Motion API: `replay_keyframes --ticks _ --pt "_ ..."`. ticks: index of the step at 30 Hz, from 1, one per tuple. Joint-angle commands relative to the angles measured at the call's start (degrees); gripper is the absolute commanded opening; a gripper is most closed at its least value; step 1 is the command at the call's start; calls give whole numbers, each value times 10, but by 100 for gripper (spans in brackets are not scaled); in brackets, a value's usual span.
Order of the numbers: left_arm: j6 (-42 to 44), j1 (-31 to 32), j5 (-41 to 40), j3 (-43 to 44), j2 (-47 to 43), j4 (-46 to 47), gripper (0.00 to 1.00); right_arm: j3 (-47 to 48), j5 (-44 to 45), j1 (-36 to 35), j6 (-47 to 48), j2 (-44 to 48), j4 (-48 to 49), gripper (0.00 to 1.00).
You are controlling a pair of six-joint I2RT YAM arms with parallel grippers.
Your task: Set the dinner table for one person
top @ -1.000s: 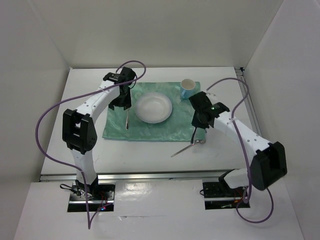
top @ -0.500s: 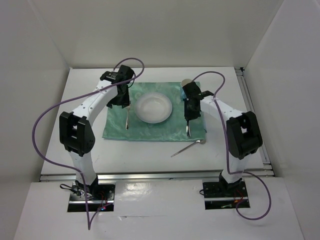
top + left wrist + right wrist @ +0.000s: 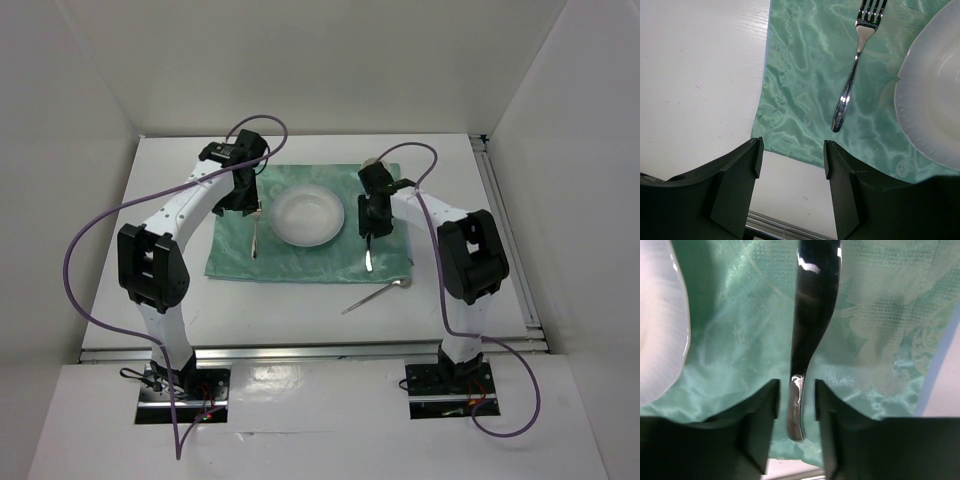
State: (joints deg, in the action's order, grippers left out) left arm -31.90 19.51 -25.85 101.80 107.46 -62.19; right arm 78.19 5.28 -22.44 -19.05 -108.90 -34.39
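Your right gripper [image 3: 796, 390] straddles the shiny metal utensil [image 3: 812, 315]; whether it's clamped, you cannot tell. The utensil's long axis runs far-to-near over the pale green cloth placemat [image 3: 300, 262], narrow end nearest you. Your left gripper [image 3: 792, 150] has its fingers apart.

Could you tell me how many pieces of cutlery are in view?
3. A fork lies on the placemat left of the bowl; a utensil sits between the right gripper's fingers, right of it; another lies on the bare table. None seems hidden.

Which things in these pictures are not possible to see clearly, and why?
Cup: top external view, mostly hidden behind the right arm.
Utensil between the right fingers: right wrist view, head cut off by the top edge.
Loose utensil on the dinner table: right wrist view, mostly cut off by the bottom edge.
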Motion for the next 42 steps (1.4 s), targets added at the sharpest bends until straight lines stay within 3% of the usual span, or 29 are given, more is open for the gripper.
replay_keyframes --ticks 1,5,9,14,20,24,29,38,42 --pt "-7 -4 -11 4 -26 -8 68 29 -1 4 -10 -4 13 50" --pt "-7 -4 -11 4 -26 -8 68 29 10 4 -28 37 -1 58" --pt "-7 -4 -11 4 -31 -8 68 -13 38 10 -70 122 -12 59" --pt "-7 -4 -11 4 -37 -8 68 -159 31 10 -153 258 -32 60" --pt "-7 -4 -6 4 -42 -8 68 -282 19 -14 -240 352 -44 73" --pt "-7 -4 1 4 -47 -8 68 -309 -5 -21 -258 352 -18 74" --pt "-7 -4 1 -1 -47 -8 68 -316 -11 -52 -278 289 15 74" --pt "-2 -4 -10 -13 -52 -8 68 -301 28 -87 -341 215 -6 70" --pt "-2 -4 -10 -13 -52 -3 68 -314 46 -87 -357 221 -11 58"
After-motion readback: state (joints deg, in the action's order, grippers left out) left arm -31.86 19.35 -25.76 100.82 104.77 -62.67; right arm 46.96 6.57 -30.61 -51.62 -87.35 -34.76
